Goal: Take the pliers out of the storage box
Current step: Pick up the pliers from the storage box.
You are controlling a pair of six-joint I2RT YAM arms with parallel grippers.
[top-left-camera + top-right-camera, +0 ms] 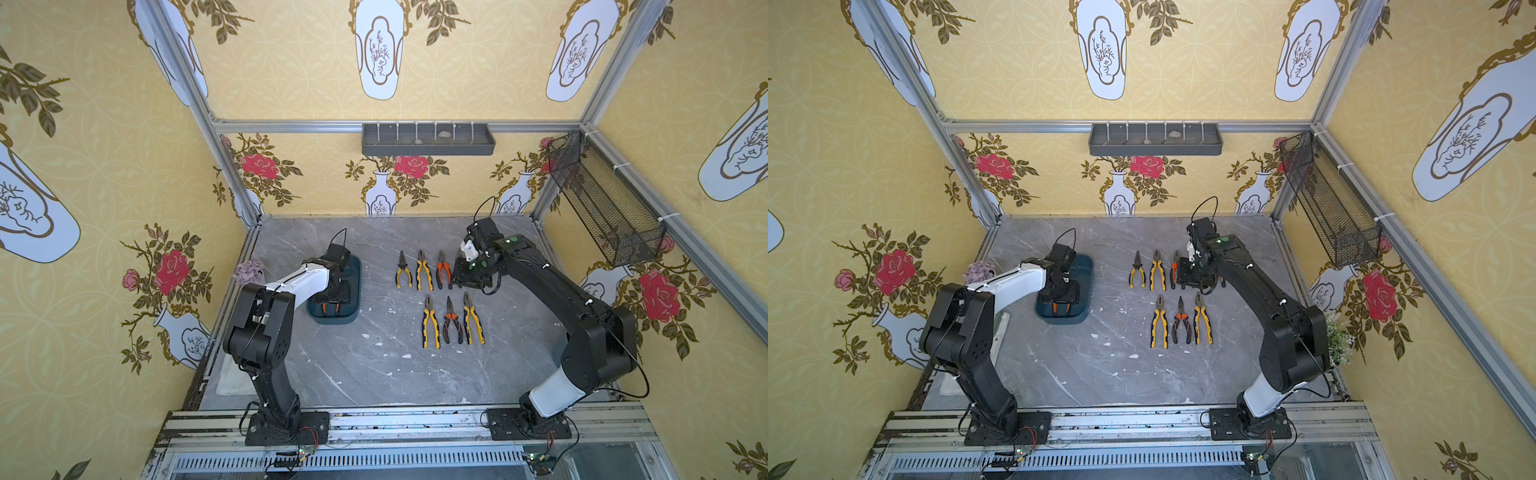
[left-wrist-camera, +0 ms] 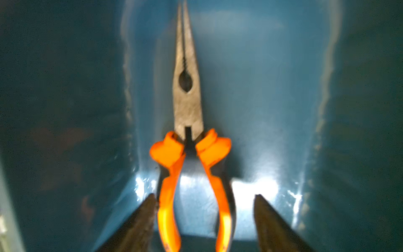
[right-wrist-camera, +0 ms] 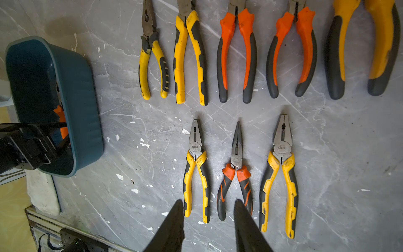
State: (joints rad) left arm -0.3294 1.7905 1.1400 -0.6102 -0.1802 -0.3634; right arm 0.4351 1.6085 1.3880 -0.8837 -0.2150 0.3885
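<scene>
Down inside the storage box (image 1: 354, 286), left of centre in both top views: left gripper (image 2: 205, 196), jaws spread wide, closed on nothing. Straddles the orange handles of the long-nose pliers (image 2: 187, 104) on the tub floor, nose toward the top of the left wrist frame. Sits right against one handle with the finger (image 2: 141, 220) at lower left of that frame; stands clear of the other handle at lower right. Little slack: tub walls close on both sides.

Right of centre in both top views: right gripper (image 3: 208, 201), about half open, empty, above the right end of the upper row of laid-out pliers (image 3: 195, 146). Eight of these in the right wrist frame, five above, three below, flat on the grey table (image 1: 353, 365), all apart. Bare strip of table between tub rim and rows; wide open stretch across the lower middle of both top views, up to the metal rail (image 1: 415, 415).
</scene>
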